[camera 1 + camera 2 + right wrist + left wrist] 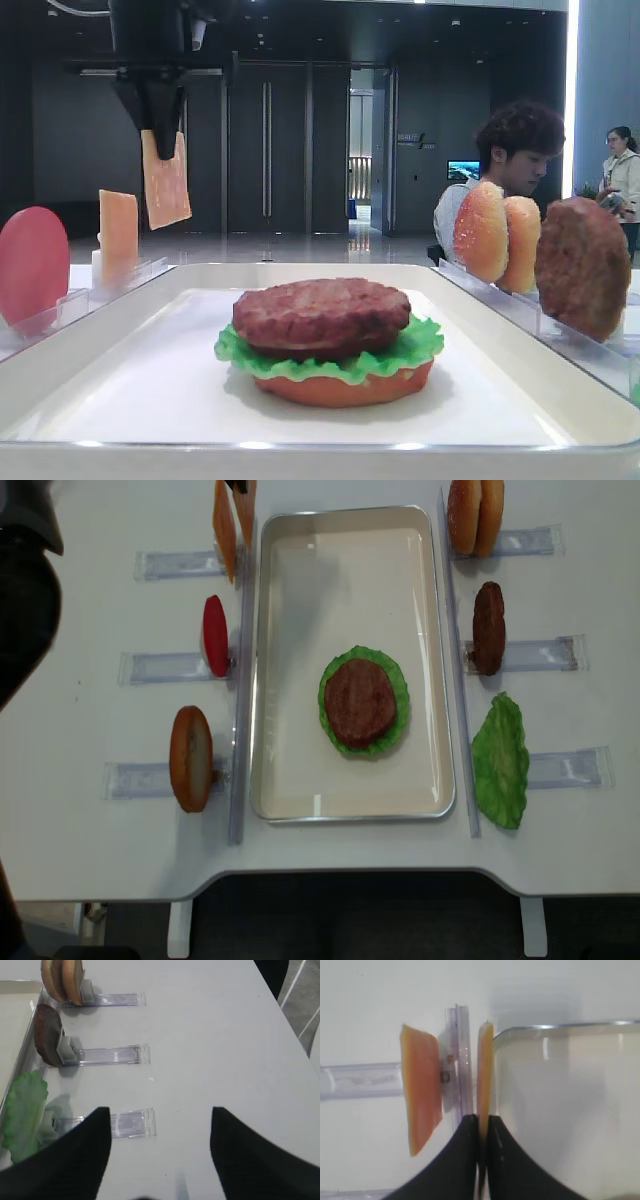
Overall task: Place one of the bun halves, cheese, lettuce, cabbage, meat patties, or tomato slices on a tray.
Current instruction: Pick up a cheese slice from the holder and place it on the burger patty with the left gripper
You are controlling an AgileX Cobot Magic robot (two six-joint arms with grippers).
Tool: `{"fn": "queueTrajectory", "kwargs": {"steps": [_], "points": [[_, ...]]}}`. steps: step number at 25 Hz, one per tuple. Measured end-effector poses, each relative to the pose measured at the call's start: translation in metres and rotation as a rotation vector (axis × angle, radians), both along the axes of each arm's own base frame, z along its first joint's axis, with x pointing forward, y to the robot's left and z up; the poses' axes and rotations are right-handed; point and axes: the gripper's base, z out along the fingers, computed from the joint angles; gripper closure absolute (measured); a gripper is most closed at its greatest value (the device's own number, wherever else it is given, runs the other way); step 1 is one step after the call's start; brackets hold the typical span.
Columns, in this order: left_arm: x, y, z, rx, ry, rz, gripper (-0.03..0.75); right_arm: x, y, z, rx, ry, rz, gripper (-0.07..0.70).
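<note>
My left gripper (160, 122) is shut on a thin orange cheese slice (166, 182), which hangs in the air above the far left corner of the white tray (300, 270). The left wrist view shows this cheese (485, 1070) edge-on between the fingers, beside the tray rim (560, 1026). A second cheese slice (421, 1090) stands in its clear holder (457, 1060). On the tray, a meat patty (359, 700) lies on lettuce (396, 675) over a bun half (345, 388). My right gripper (159, 1110) is open over bare table, with nothing between its fingers.
Left of the tray stand a tomato slice (215, 635) and a bun half (190, 758) in clear holders. On the right are two bun halves (475, 515), a patty (488, 628) and a lettuce leaf (500, 760). People stand behind the table (520, 150).
</note>
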Motion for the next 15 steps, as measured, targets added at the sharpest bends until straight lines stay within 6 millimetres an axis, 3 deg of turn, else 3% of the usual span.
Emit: {"fn": "queueTrajectory", "kwargs": {"steps": [15], "points": [[-0.070,0.019,0.026,-0.065,0.099,-0.069,0.688,0.000,0.000,0.000,0.000,0.000,0.000,0.216]]}}
